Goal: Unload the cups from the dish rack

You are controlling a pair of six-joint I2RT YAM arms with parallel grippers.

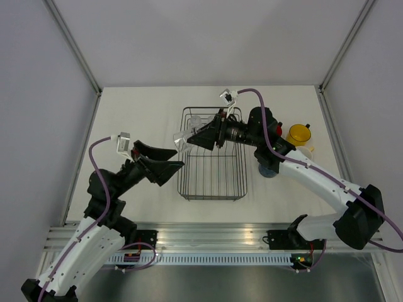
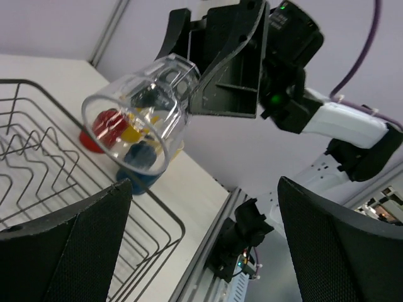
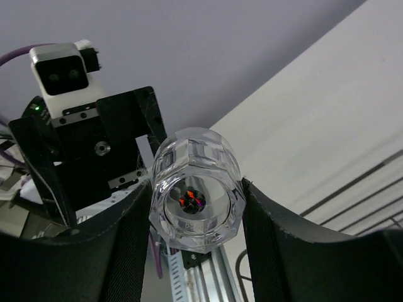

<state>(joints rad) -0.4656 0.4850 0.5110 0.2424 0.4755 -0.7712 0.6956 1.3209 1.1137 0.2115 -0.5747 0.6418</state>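
Now right jaws grip 1 tumbler (image 1: 182, 139) over rack (image 1: 213, 197); left jaws spread; mugs (image 1: 299, 134) rightward.

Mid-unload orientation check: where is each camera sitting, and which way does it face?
Top external: above, behind the bases, looking down on the dish rack, both arms visible.
Left wrist: looks over the rack's edge at the right gripper; own fingers frame the bottom.
Right wrist: looks along its own fingers toward the left arm's camera.
Shared: all three show the gripped glass tumbler.

No readable text, label, brand, number or sign shows anywhere in any of the three views.
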